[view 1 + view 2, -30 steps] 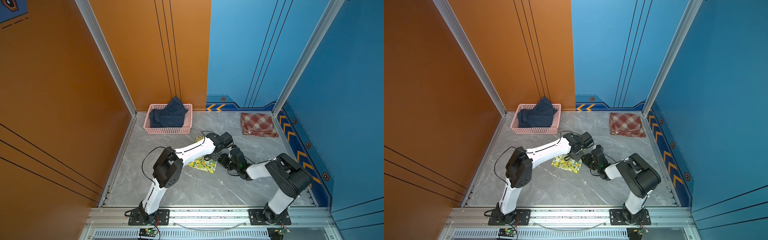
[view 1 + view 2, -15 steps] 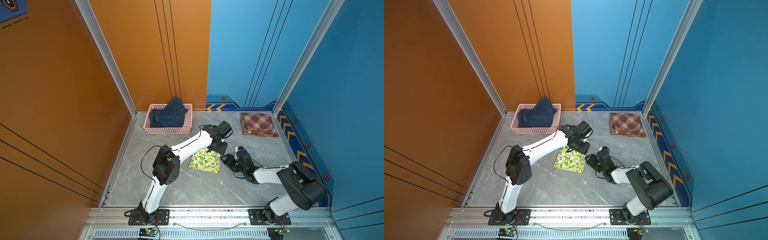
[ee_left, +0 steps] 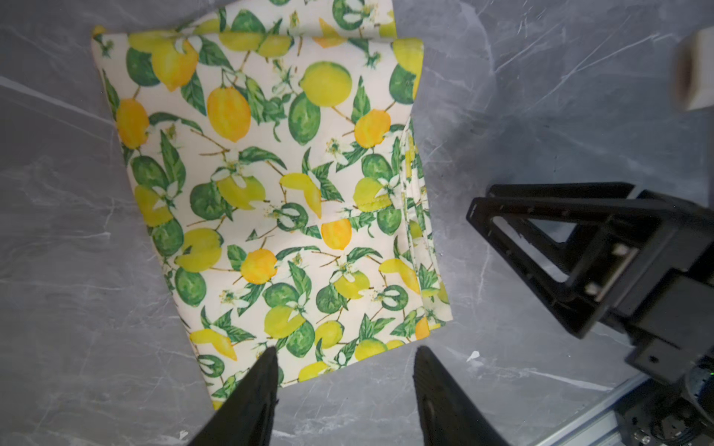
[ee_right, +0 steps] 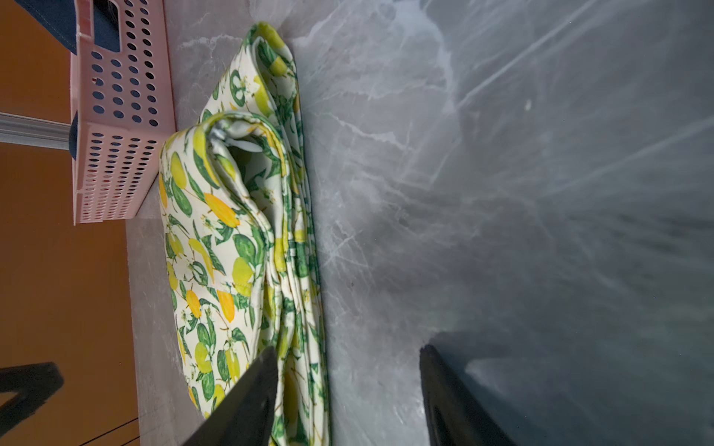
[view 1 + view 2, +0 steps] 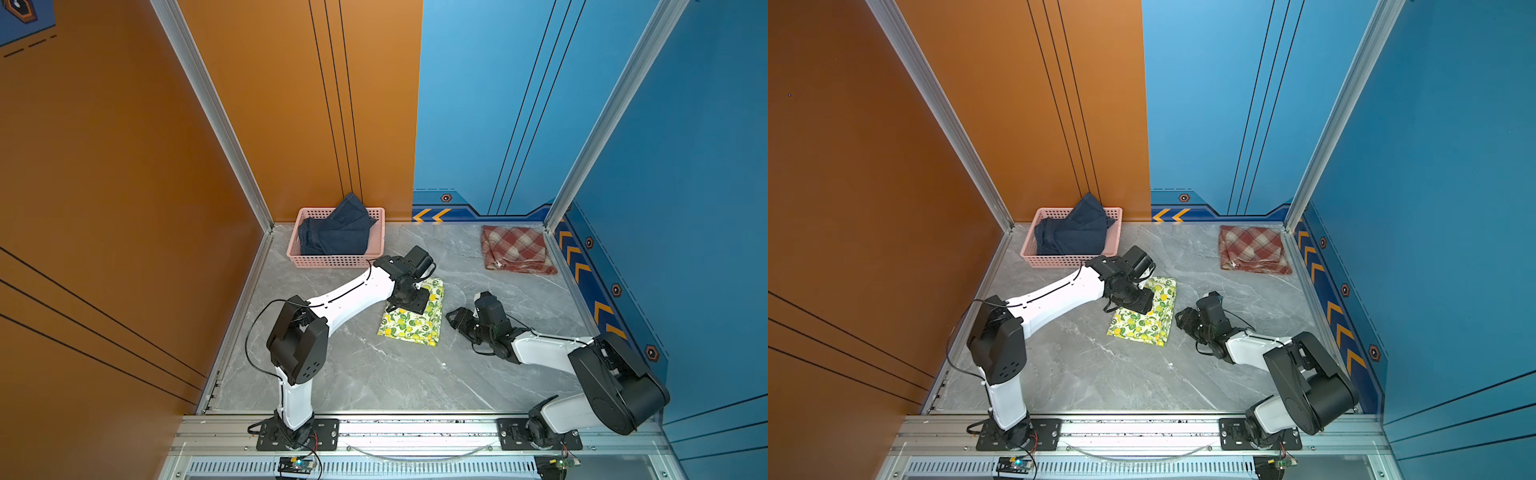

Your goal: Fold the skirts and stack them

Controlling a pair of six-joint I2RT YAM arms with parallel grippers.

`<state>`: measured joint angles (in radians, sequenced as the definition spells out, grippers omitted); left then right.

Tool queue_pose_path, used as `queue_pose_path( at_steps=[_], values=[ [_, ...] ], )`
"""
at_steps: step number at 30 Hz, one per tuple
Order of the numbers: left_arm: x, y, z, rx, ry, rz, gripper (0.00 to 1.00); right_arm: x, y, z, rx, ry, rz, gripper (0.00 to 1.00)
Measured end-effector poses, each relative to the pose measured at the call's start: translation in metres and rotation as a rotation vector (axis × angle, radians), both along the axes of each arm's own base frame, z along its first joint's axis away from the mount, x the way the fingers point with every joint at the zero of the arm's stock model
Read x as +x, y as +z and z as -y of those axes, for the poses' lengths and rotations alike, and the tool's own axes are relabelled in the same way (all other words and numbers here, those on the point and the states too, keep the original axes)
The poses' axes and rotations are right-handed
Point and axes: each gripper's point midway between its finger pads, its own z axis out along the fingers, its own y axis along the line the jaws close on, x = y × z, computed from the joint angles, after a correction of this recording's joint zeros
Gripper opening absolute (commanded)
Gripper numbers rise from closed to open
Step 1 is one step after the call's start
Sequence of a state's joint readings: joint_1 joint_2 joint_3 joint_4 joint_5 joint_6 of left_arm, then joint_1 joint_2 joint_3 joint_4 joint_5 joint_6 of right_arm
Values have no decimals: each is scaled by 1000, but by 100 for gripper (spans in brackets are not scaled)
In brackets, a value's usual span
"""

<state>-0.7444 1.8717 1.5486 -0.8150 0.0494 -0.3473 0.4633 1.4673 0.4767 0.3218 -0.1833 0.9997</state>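
The folded lemon-print skirt (image 5: 411, 322) lies in the middle of the desk (image 5: 374, 374). The left pincer (image 3: 345, 351) over its 12 o'clock end and the right pincer (image 4: 347, 349) at its 3 o'clock both gape wide and empty, probably so the fold can settle. The plaid skirt (image 5: 515, 254) lies at 1 o'clock, likely the stack's base.

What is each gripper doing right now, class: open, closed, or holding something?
Left gripper: open, empty, over the folded white lemon-print cloth skirt.
Right gripper: open, empty.

Smooth lemon-print cloth skirt (image 3: 270, 193), glossy marbled tabletop (image 3: 541, 116)
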Motion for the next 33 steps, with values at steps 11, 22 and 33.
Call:
queue_pose_path(
  at_steps=[11, 22, 33],
  values=[
    [5, -32, -21, 25, 39, -15, 44, 34, 5, -32, 21, 41, 26, 75],
    [-12, -85, 21, 37, -62, -61, 23, 46, 4, -44, 45, 52, 44, 69],
    [-12, -81, 42, -43, -82, -24, 22, 53, -2, -48, 62, 49, 65, 57]
  ],
)
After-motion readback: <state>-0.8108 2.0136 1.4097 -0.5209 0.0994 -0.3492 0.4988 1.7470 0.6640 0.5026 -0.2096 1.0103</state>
